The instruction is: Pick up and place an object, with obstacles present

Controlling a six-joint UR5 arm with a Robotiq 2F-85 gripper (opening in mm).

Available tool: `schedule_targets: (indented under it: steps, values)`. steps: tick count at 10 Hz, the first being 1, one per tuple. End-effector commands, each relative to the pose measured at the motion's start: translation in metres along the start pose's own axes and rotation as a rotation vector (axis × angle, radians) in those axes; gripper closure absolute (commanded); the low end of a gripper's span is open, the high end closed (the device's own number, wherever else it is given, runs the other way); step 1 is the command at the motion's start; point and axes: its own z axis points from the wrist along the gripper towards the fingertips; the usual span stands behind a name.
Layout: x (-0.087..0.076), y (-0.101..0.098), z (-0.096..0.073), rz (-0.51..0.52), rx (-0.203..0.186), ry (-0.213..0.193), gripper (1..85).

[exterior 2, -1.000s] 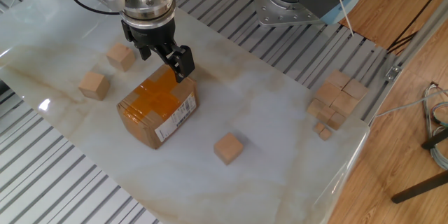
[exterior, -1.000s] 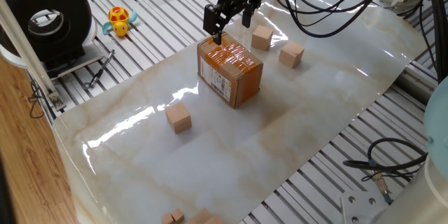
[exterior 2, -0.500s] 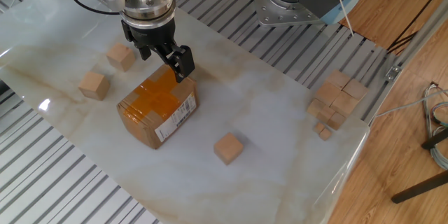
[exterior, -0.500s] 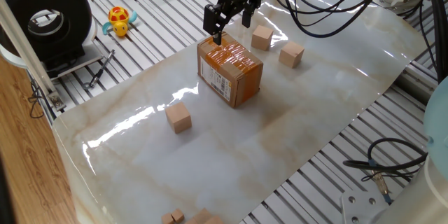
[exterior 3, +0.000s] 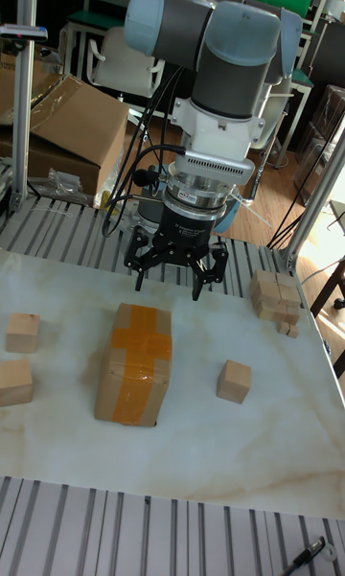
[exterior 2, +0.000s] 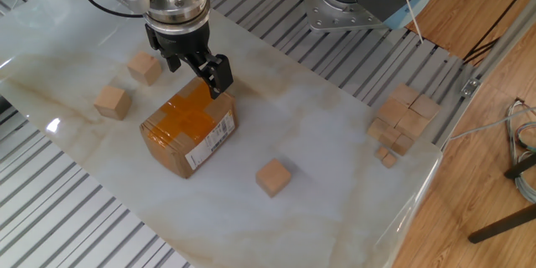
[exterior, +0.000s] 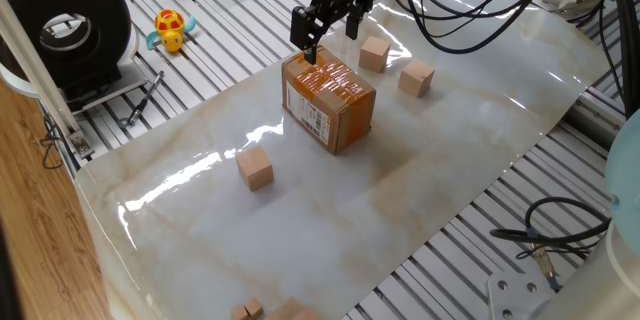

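My gripper (exterior: 328, 35) (exterior 2: 194, 69) (exterior 3: 171, 279) hangs open and empty just above the far edge of the brown cardboard box (exterior: 330, 100) (exterior 2: 188, 130) (exterior 3: 134, 351), the obstacle with orange tape on top. Three small tan wooden cubes lie loose on the marble sheet. One cube (exterior: 255, 168) (exterior 2: 274, 177) (exterior 3: 233, 381) sits alone on the open side of the box. The other two cubes (exterior: 374, 53) (exterior: 416, 77) (exterior 2: 144, 67) (exterior 2: 111, 100) lie close together on the box's other side. Which cube is the object cannot be told; none is held.
A pile of wooden cubes (exterior 2: 402, 121) (exterior 3: 278, 298) sits at one edge of the sheet. A yellow toy (exterior: 172, 30) and a black round device (exterior: 70, 25) stand off the sheet on the slatted table. Cables (exterior: 560, 230) trail at the right.
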Motion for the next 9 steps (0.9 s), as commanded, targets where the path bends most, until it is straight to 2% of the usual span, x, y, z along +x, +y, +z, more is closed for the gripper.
schedule_targets:
  steps: [1, 2, 9]
  values:
    - [0.0, 0.002, 0.0, 0.0, 0.0, 0.0, 1.7]
    - [-0.022, -0.007, 0.0, -0.011, 0.039, -0.084, 74.0]
    - [-0.021, -0.005, 0.004, -0.003, 0.047, -0.082, 74.7]
